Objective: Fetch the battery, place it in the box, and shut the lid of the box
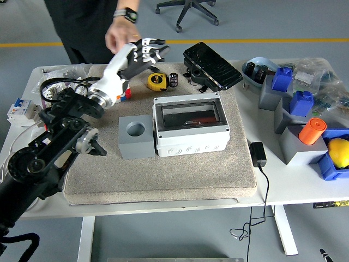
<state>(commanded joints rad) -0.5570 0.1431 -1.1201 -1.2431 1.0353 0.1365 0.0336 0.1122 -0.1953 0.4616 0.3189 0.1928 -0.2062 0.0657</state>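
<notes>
**One box with its lid down, left hand raised clear of it**

One grey junction box (191, 126) sits near the middle of the beige mat (163, 174), its transparent lid lying flat over the opening; through the lid a reddish, elongated object shows, too dim to identify. Whether that object is the battery cannot be told. A small black cylinder (174, 79), possibly a battery, stands upright on the mat's far edge, just beside a yellow tape measure (157, 82).

A grey block with a round hole (136, 136) touches the box's left side. The mat in front of the box and to its right is bare up to the mat's edges.

The robot's left hand (143, 53) is held above the mat's far edge, near its middle, well apart from the box, its fingers (154, 42) spread and holding nothing. The black left arm (54, 147) runs from the lower-left corner across the mat's left edge. A person's hand (119, 37) hangs just beside the robot's hand at the table's far side, close to its wrist.

A black tray-like object (212, 65) lies tilted at the mat's far-right corner. On the white table (283, 185), a black power adapter (257, 154) lies just off the mat's right edge. Grey and blue bins (294, 114) crowd the right end, with an orange cylinder (311, 131) and a yellow fruit-like object (339, 151).
</notes>
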